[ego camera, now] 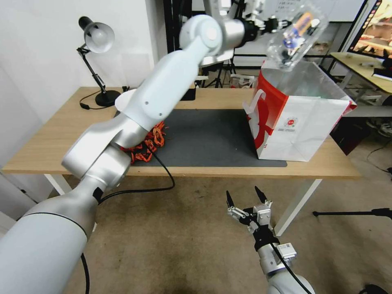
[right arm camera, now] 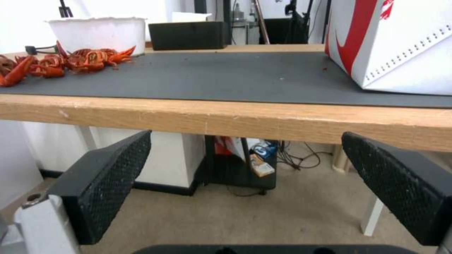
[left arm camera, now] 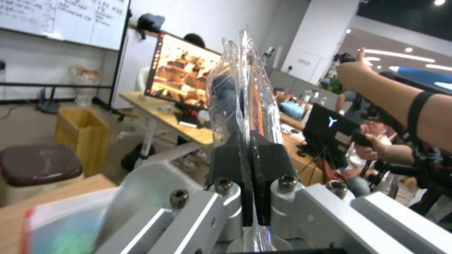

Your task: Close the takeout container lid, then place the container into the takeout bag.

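The bag (ego camera: 302, 122) is standing upright on the right part of the surface (ego camera: 61, 130), its mouth gaping upward and unobstructed. The left tool (left arm camera: 247, 148) is holding the container (ego camera: 296, 30) clamped in the air above that mouth, clear of the rim. The left arm is spanning diagonally over the surface's left half, blocking passage there. The dark mat (ego camera: 212, 139) between arm and bag is lying bare. Crayfish (right arm camera: 70, 61), a bowl (right arm camera: 99, 30) and a lamp (ego camera: 96, 57) are crowding the far-left area. The right tool (ego camera: 247, 200) is hanging spread wide below the surface's front edge, with free floor around it.
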Controlling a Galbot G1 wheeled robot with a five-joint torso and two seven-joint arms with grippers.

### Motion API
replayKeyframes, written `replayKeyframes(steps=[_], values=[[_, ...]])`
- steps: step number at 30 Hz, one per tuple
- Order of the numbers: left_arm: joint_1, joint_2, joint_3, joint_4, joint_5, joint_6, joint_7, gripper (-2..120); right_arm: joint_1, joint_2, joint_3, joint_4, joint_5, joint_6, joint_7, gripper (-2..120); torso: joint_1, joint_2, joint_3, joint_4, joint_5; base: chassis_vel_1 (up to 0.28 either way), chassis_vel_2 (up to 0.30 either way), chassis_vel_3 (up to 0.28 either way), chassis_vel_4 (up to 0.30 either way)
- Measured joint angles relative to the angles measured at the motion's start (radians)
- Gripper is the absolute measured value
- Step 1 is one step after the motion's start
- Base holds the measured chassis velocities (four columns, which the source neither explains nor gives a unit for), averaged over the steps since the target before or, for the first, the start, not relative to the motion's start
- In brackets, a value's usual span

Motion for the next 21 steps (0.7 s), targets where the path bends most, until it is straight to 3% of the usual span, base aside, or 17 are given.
replayKeyframes(steps=[5, 13, 21], values=[[-0.017, -0.035, 0.065, 0.049, 0.000, -0.113, 0.016, 0, -0.001, 0.005, -0.004, -0.002, -0.002, 0.001, -0.002, 100, 0.000, 0.000, 0.000, -0.0001, 0.0000, 0.000, 0.000, 0.000, 0.000], [0.002, -0.032, 0.172, 0.056, 0.008, -0.255, 0.032, 0, 0.004, 0.004, -0.006, -0.010, -0.001, 0.003, -0.005, 100, 0.000, 0.000, 0.000, 0.0002, -0.0001, 0.000, 0.000, 0.000, 0.000], [0.019, -0.033, 0.226, 0.058, 0.067, -0.304, 0.041, 0, 0.013, 0.005, -0.010, -0.018, 0.003, 0.004, -0.006, 100, 0.000, 0.000, 0.000, 0.0002, -0.0002, 0.000, 0.000, 0.000, 0.000]])
